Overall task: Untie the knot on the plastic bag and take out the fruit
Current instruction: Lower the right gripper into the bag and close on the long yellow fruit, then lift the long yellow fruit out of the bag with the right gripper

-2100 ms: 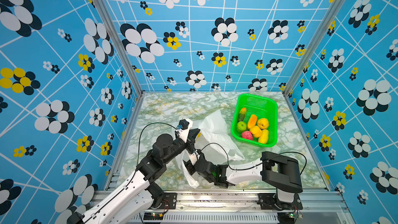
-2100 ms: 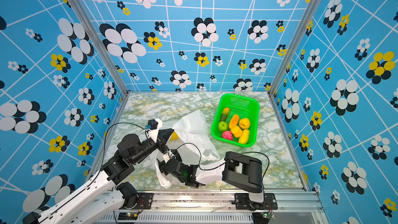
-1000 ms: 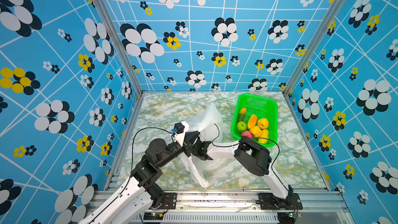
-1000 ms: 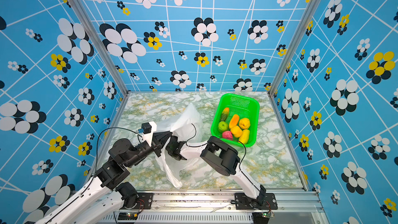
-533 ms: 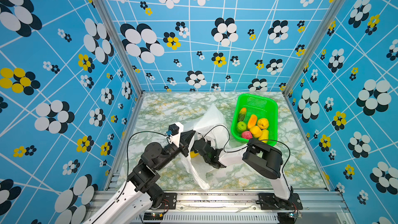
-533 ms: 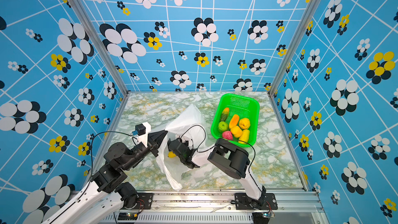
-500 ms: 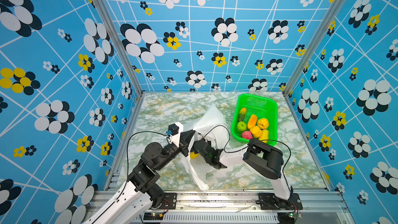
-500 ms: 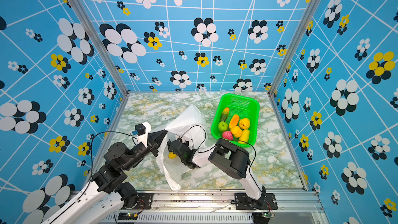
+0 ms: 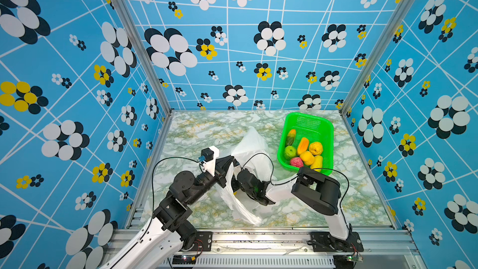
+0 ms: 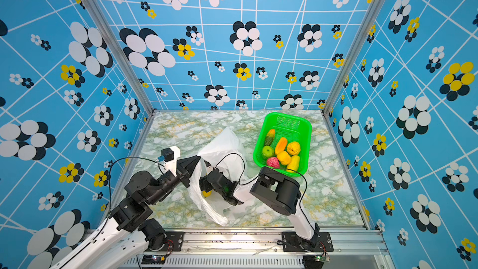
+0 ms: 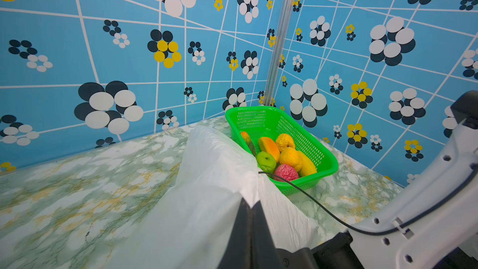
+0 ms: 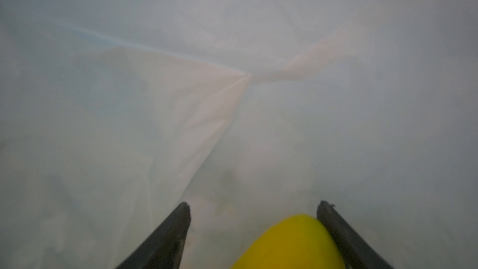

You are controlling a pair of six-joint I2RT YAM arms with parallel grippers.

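The white plastic bag (image 9: 252, 146) (image 10: 225, 143) stands slack on the marble table. My left gripper (image 9: 232, 159) (image 11: 250, 203) is shut on the rim of the bag (image 11: 207, 177) and holds it up. My right gripper (image 12: 253, 203) reaches inside the bag, jaws apart. A yellow fruit (image 12: 292, 241) (image 10: 207, 193) lies between its fingers, against one finger with a gap to the other. In both top views the bag hides that gripper's fingertips. Several fruit (image 9: 305, 151) lie in the green basket. The knot is out of view.
The green mesh basket (image 9: 307, 116) (image 10: 287, 116) (image 11: 333, 161) stands at the back right, next to the bag. The right arm's black cable (image 9: 261, 155) loops over the bag. Blue patterned walls close in three sides.
My right gripper has gone deeper into the bag, and its jaws are still wide open round the yellow fruit. The left gripper still holds the bag's rim and has shifted slightly left.
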